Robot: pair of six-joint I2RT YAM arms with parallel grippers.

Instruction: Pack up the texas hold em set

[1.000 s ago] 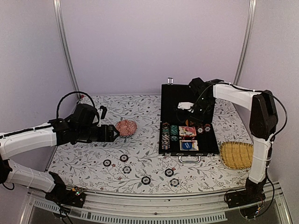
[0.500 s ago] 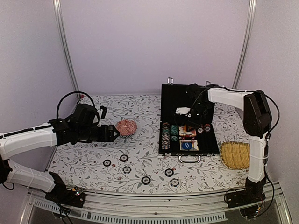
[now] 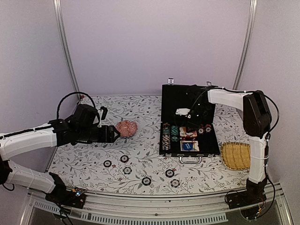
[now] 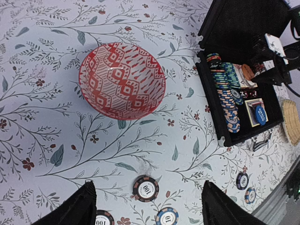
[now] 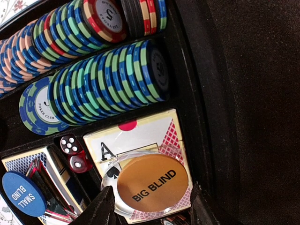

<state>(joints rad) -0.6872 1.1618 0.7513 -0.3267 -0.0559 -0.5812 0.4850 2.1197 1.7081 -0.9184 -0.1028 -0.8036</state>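
Observation:
The black briefcase point(image 3: 162, 140) lies open at the right, its lid point(image 3: 176, 96) standing up behind. Rows of chips point(image 5: 108, 79) fill its left slots. My right gripper point(image 5: 149, 208) reaches down into the case point(image 3: 190, 125). Its fingers stand open on either side of the orange "BIG BLIND" disc point(image 5: 152, 178), which lies flat on the red-pink card deck point(image 5: 136, 136). Several loose poker chips point(image 3: 124, 159) lie on the cloth near the front. My left gripper point(image 4: 150, 206) hovers open over a black 100 chip point(image 4: 145, 188), holding nothing.
A pink patterned bowl point(image 3: 126, 128) sits just ahead of the left gripper point(image 3: 115, 133). A yellow woven tray point(image 3: 236, 155) lies right of the case. Red dice point(image 5: 72, 150) and a blue "SMALL BLIND" disc point(image 5: 21, 194) are inside the case.
The right gripper has shifted a little left and lower into the case, and its fingers have spread wider around the orange disc. The left arm has not moved.

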